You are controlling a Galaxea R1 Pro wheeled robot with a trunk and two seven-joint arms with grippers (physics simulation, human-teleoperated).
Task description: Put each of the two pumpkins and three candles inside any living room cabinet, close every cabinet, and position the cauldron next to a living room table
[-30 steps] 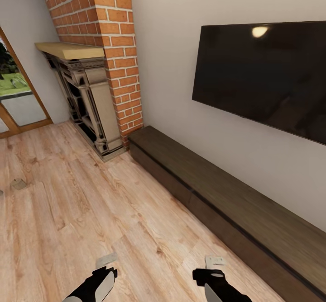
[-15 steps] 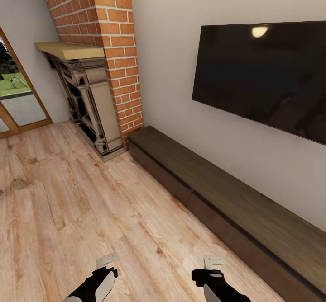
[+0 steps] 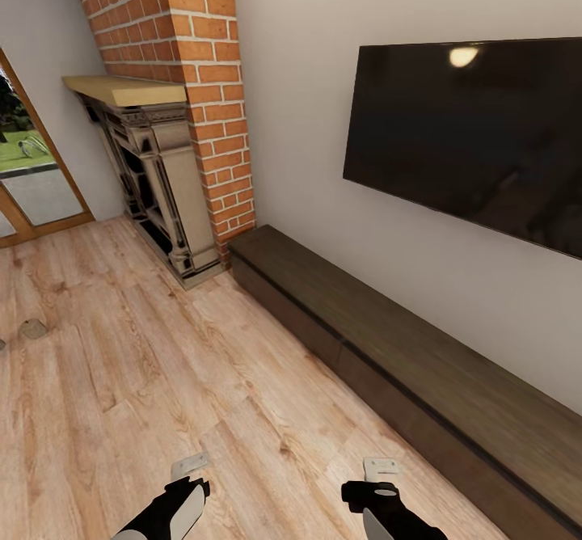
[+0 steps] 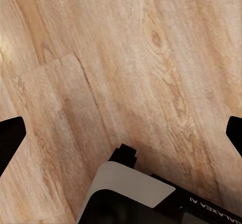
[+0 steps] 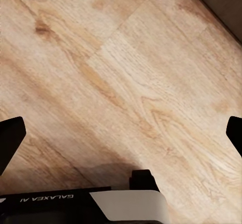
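Wood floor, closed cabinet, fireplace

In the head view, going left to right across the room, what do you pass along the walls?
Glass door → grey fireplace → brick chimney → the far end of the low dark cabinet → wall television.

A light wooden plank floor meets a pale wall carrying a black flat television, beside a red brick chimney.
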